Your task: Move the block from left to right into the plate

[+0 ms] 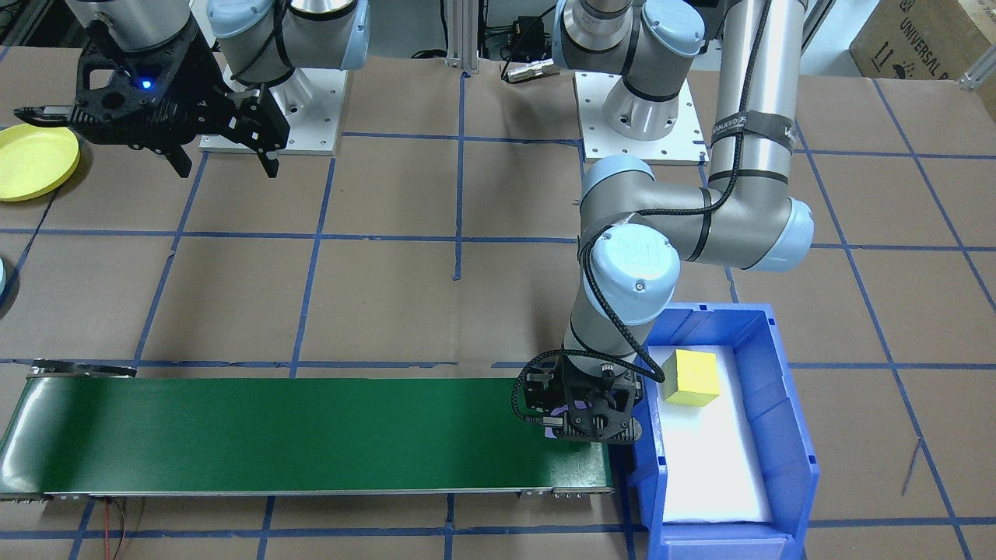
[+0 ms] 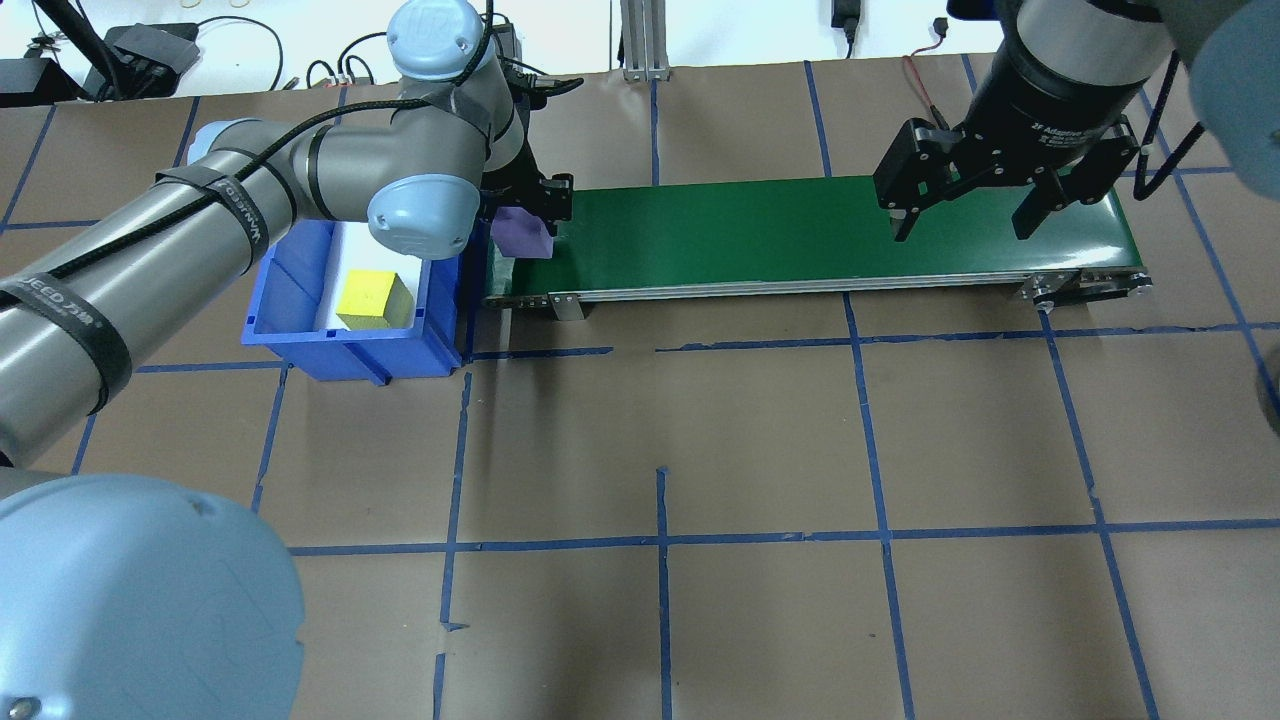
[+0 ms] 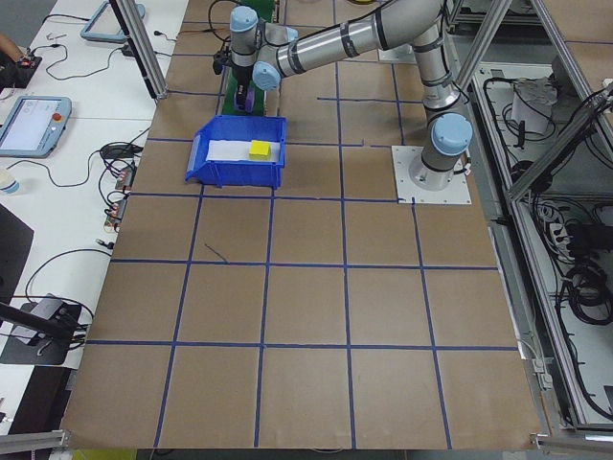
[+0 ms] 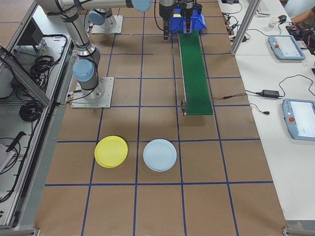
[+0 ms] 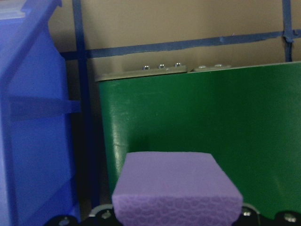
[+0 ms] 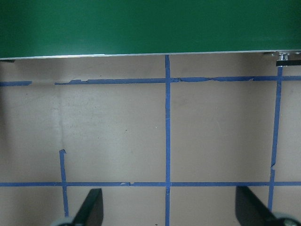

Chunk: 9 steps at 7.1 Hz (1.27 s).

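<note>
- Releasing a purple foam block (image 2: 524, 236), left hand (image 2: 527, 212) sits over the green conveyor belt (image 2: 800, 235), beside the blue bin (image 2: 345, 345).
- Right hand (image 2: 962, 215): fingers apart, above the bare table beside the belt.
- Yellow plate (image 4: 111, 151) on table, well apart.

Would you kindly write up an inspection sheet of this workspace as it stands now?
Surface: brown paper-covered table with a blue tape grid.
Job's things: purple foam block over the green conveyor belt; yellow foam block in the blue plastic bin; round yellow plate and round pale blue plate beyond the belt's far end.
Clutter: nothing seen.
End effectors: left end effector releasing the purple block; right end effector open, empty.
Cables: black cable along the left arm.
Surroundings: side benches with tablets.
</note>
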Each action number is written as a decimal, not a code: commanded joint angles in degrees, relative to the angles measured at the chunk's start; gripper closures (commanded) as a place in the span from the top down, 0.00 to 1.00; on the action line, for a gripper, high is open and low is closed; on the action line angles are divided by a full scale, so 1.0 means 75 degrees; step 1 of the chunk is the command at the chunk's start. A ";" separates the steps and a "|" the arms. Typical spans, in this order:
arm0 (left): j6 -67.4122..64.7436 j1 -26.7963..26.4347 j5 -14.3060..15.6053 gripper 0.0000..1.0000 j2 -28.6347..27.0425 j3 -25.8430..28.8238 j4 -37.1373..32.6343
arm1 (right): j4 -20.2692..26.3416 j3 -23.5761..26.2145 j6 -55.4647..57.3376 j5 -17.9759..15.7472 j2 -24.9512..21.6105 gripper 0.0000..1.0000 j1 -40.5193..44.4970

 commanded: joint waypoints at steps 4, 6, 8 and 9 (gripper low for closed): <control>-0.0393 0.0029 -0.0053 1.00 0.1960 0.0146 -0.1873 | -0.0003 0.0000 0.0011 0.0015 0.0000 1.00 0.0002; -0.0230 0.0204 0.0109 1.00 0.2912 -0.0109 -0.3125 | -0.0003 0.0000 0.0011 0.0003 0.0000 1.00 0.0014; 0.0602 0.0662 0.0216 1.00 0.3102 -0.0706 -0.3135 | -0.0003 0.0000 0.0023 0.0003 0.0000 1.00 0.0002; 0.0650 0.0744 0.0228 1.00 0.3266 -0.0790 -0.3146 | -0.0015 0.0000 0.0011 0.0015 0.0000 1.00 0.0002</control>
